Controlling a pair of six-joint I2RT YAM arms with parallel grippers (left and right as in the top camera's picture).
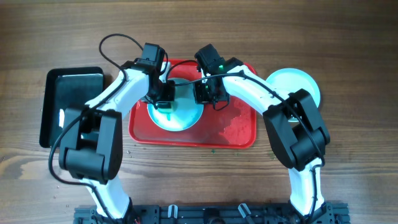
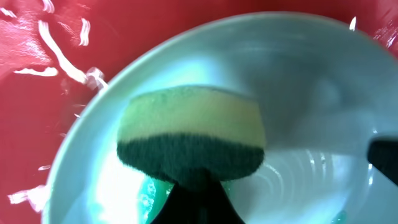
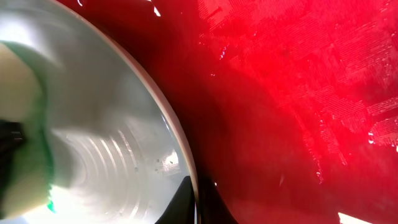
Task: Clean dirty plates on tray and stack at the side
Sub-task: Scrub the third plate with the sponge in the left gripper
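A pale aqua plate lies on the left half of the red tray. My left gripper is shut on a yellow and dark green sponge pressed onto the plate, with a green smear beside the sponge. My right gripper is shut on the plate's rim, one finger inside the plate and one under the edge. The sponge also shows at the left of the right wrist view. More pale plates lie stacked on the table right of the tray.
A black rectangular tray lies on the wooden table left of the red tray. The right half of the red tray is wet, with streaks of water. Cables run over both arms near the tray's back edge.
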